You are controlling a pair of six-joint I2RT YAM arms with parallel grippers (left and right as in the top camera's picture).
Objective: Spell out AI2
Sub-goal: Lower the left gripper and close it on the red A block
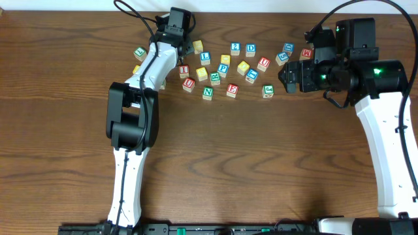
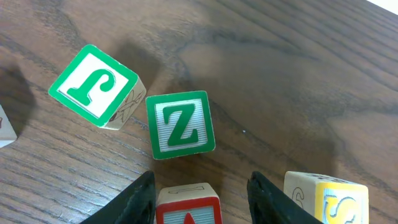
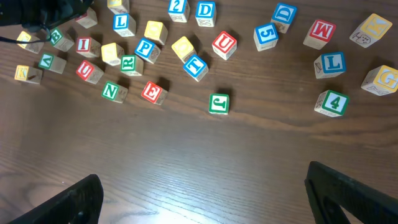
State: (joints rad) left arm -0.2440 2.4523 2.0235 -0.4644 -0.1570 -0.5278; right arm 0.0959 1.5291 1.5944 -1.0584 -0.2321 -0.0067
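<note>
Lettered wooden blocks lie scattered across the far half of the table. My left gripper (image 1: 176,29) (image 2: 202,180) is open at the back left of the cluster. A red block (image 2: 188,205) sits between its fingers, close to the left finger and clear of the right; its letter is cut off. A green Z block (image 2: 180,124) and a green J block (image 2: 93,85) lie just beyond. The blue 2 block (image 1: 235,47) (image 3: 178,6) and the blue I block (image 1: 251,76) (image 3: 196,65) sit mid-cluster. My right gripper (image 1: 287,78) (image 3: 205,186) is open and empty over bare wood.
A yellow block (image 2: 326,199) stands just right of my left gripper's right finger. A red I block (image 3: 83,45), red E (image 3: 152,91), green N (image 3: 112,91), another green J (image 3: 218,103) and green 4 (image 3: 330,102) lie near the cluster's front. The wooden table (image 1: 261,170) extends toward me.
</note>
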